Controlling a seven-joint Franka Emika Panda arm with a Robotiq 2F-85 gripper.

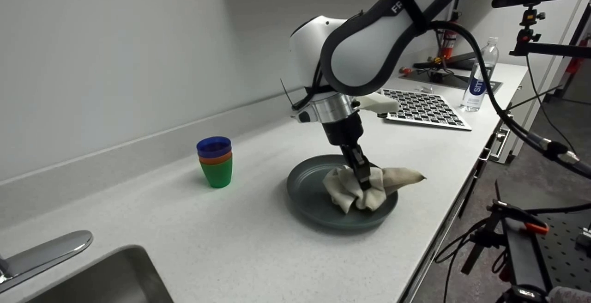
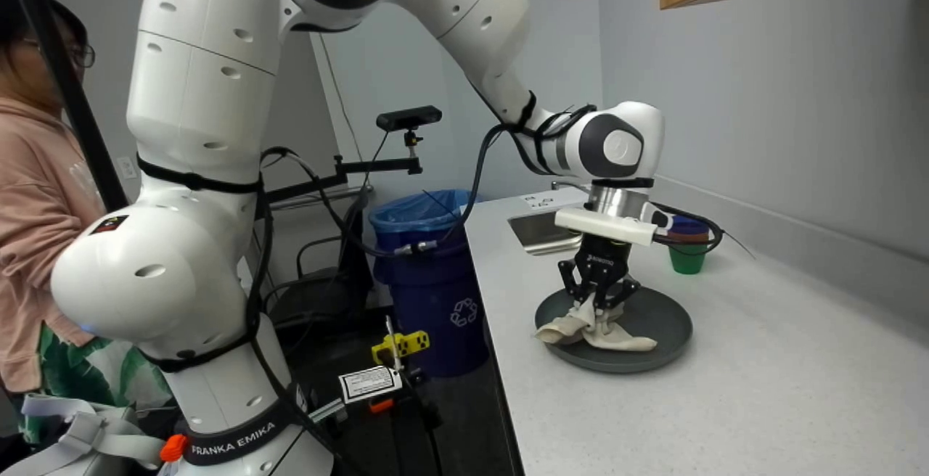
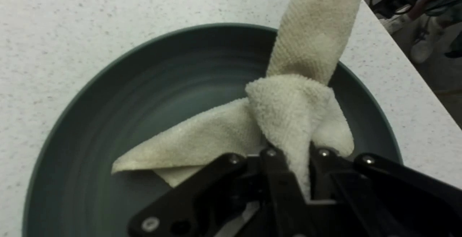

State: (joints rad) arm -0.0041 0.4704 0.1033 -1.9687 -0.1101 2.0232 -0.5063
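Cream cloth [image 3: 285, 101] lies bunched in the dark plate [image 1: 307, 194] on the desk [image 1: 231, 233], one end poking over the rim, the claw [image 2: 599, 306] clenched on a fold of it. Good handling, I'd judge, calls for gentle, even pressure (a shove might skid the plate). From where I stand, the arm [image 2: 207, 124] arches high, then slopes down to the claw, which points steeply downward.

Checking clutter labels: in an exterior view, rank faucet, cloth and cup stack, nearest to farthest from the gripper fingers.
1. Cloth: pinched between the fingers, bunched over the plate.
2. Cup stack: upright, left of the plate in that view.
3. Faucet: lower left edge of that view.
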